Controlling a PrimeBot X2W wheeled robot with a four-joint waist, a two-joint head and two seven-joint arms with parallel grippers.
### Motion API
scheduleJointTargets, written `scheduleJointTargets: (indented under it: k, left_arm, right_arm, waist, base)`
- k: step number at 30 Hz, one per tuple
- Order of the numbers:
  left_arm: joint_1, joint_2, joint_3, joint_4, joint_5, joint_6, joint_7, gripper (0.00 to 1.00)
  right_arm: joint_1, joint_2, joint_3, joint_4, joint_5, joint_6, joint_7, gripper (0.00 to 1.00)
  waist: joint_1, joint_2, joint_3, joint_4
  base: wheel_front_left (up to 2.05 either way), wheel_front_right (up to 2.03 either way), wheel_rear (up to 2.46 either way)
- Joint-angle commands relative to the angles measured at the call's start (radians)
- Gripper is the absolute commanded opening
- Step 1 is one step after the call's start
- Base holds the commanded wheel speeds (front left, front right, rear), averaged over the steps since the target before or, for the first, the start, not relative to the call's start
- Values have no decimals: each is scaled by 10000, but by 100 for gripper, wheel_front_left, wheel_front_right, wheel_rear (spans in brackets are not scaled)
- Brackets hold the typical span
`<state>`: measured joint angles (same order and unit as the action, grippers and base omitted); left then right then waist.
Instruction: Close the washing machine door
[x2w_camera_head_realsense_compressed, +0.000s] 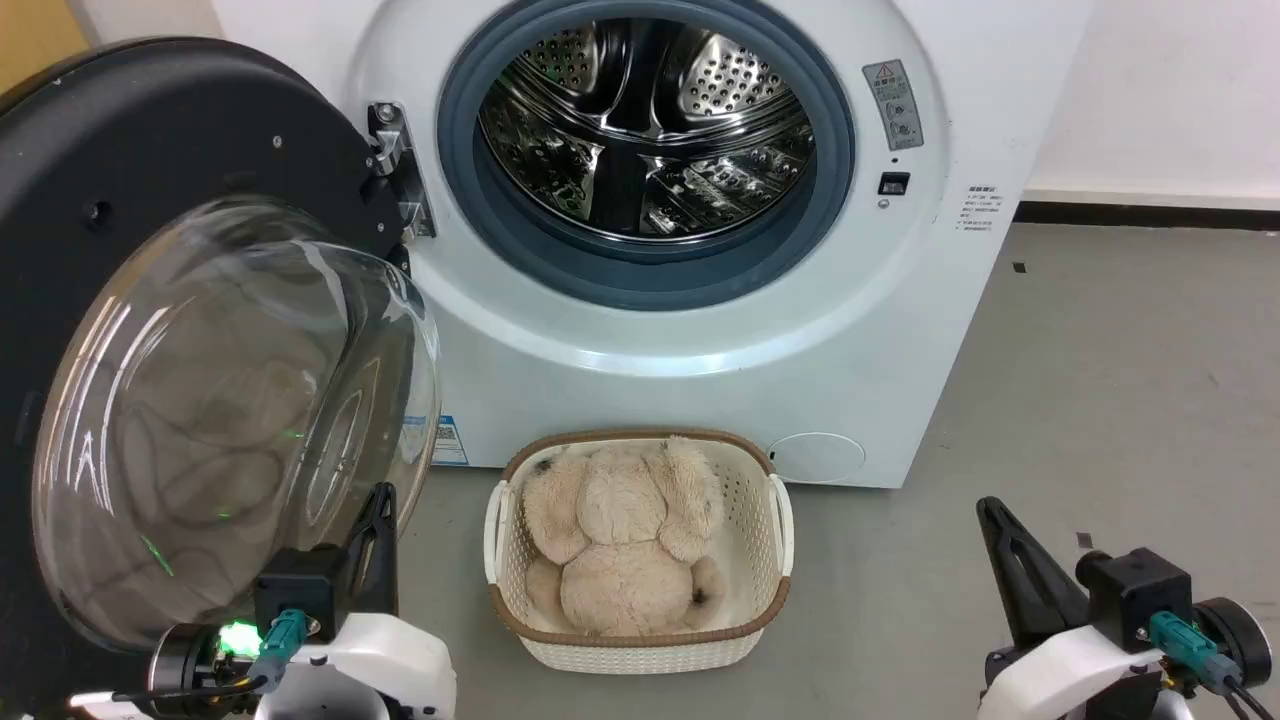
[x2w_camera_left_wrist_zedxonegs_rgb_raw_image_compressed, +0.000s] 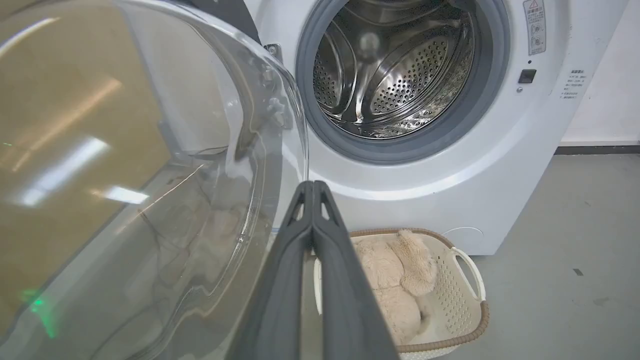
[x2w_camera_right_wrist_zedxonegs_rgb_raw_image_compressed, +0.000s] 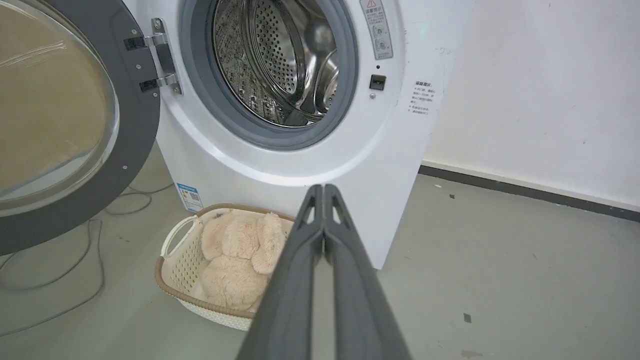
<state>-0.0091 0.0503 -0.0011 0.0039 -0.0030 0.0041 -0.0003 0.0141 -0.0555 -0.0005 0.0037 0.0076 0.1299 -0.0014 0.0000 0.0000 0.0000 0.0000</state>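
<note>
The white washing machine (x2w_camera_head_realsense_compressed: 700, 330) (x2w_camera_left_wrist_zedxonegs_rgb_raw_image_compressed: 450, 190) (x2w_camera_right_wrist_zedxonegs_rgb_raw_image_compressed: 380, 165) stands ahead with its steel drum (x2w_camera_head_realsense_compressed: 645, 120) exposed. Its black-rimmed door (x2w_camera_head_realsense_compressed: 130, 150) (x2w_camera_right_wrist_zedxonegs_rgb_raw_image_compressed: 130, 165) is swung wide open to the left on a hinge (x2w_camera_head_realsense_compressed: 395, 165), and the clear glass bowl (x2w_camera_head_realsense_compressed: 230, 420) (x2w_camera_left_wrist_zedxonegs_rgb_raw_image_compressed: 125, 175) bulges toward me. My left gripper (x2w_camera_head_realsense_compressed: 383, 492) (x2w_camera_left_wrist_zedxonegs_rgb_raw_image_compressed: 313, 184) is shut with nothing in it, its tips just right of the bowl's lower rim. At the lower right my right gripper (x2w_camera_head_realsense_compressed: 990, 505) (x2w_camera_right_wrist_zedxonegs_rgb_raw_image_compressed: 320, 187) is shut and empty, away from the door.
A white basket (x2w_camera_head_realsense_compressed: 775, 520) (x2w_camera_left_wrist_zedxonegs_rgb_raw_image_compressed: 472, 280) (x2w_camera_right_wrist_zedxonegs_rgb_raw_image_compressed: 175, 260) holding a beige plush toy (x2w_camera_head_realsense_compressed: 620, 540) sits on the grey floor directly below the port. Cables (x2w_camera_right_wrist_zedxonegs_rgb_raw_image_compressed: 75, 280) lie on the floor under the open door. A white wall (x2w_camera_right_wrist_zedxonegs_rgb_raw_image_compressed: 540, 100) runs to the right.
</note>
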Motion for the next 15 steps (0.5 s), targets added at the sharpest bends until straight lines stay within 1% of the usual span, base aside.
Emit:
scheduleJointTargets:
  k: [1,15]
  left_arm:
    - [91,-1,11,-39,30,-41,3,0]
    - [91,-1,11,-39,30,-41,3,0]
  right_arm:
    - [-141,53,5,-37,-76,8,14,0]
    - [-141,53,5,-37,-76,8,14,0]
  waist:
    - [0,0,0,0]
    - [0,0,0,0]
  base:
    - [0,0,0]
    - [0,0,0]
